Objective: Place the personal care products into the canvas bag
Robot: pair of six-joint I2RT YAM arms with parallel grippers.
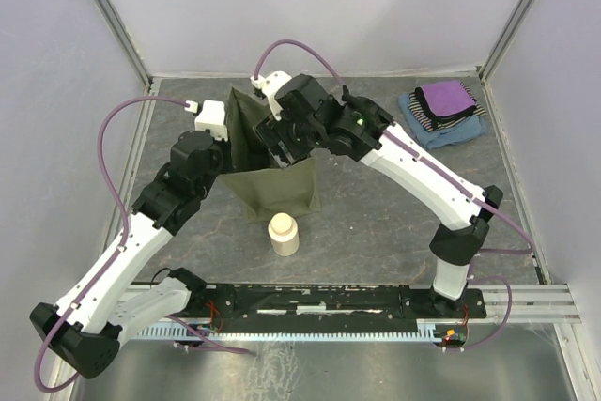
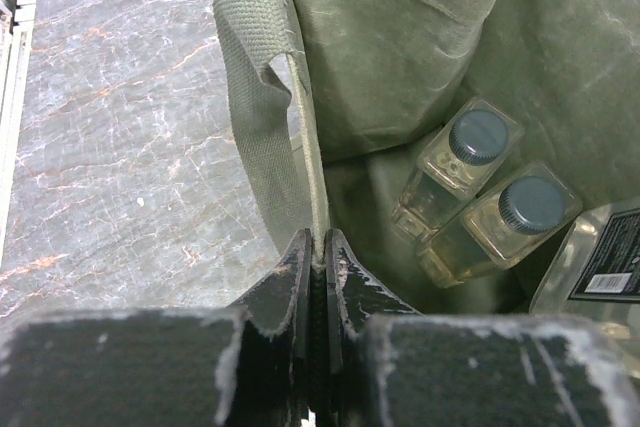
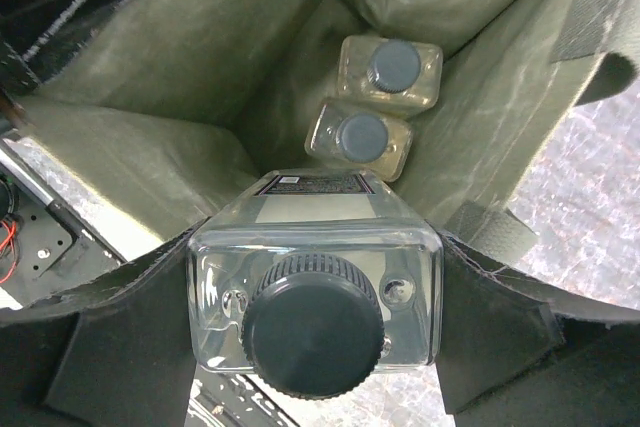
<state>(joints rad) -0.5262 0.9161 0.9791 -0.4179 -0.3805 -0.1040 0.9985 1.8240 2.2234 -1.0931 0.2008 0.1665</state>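
1. Black foam pads (image 3: 110,347) of the right gripper (image 3: 315,319) press on two opposite sides of a clear square bottle (image 3: 315,247), just below its dark round cap. The jaws stand only as wide as the glass between them.
2. This held bottle hangs upright in the mouth of the olive canvas bag (image 3: 230,57), its body below the rim and a printed label showing on one face.
3. Down on the bag's floor a second bottle (image 3: 390,72) and a third bottle (image 3: 360,137) stand upright and touch each other, tucked into a corner where two fabric walls meet.
4. Over on the left, the left gripper (image 2: 320,247) is closed tight, with the bag's rim pinched between its fingertips just beside the woven handle strap (image 2: 255,97).
5. Seen from above, the bag stands left of the middle of the grey marbled table (image 1: 376,223), with the left gripper at its left edge and the right gripper over its opening.
6. One cream jar (image 1: 283,235) stands upright on the table just near of the bag, outside it and apart from both grippers.
7. Folded cloths (image 1: 443,112), blue, striped and purple, lie stacked in the far right corner, well apart from the bag.
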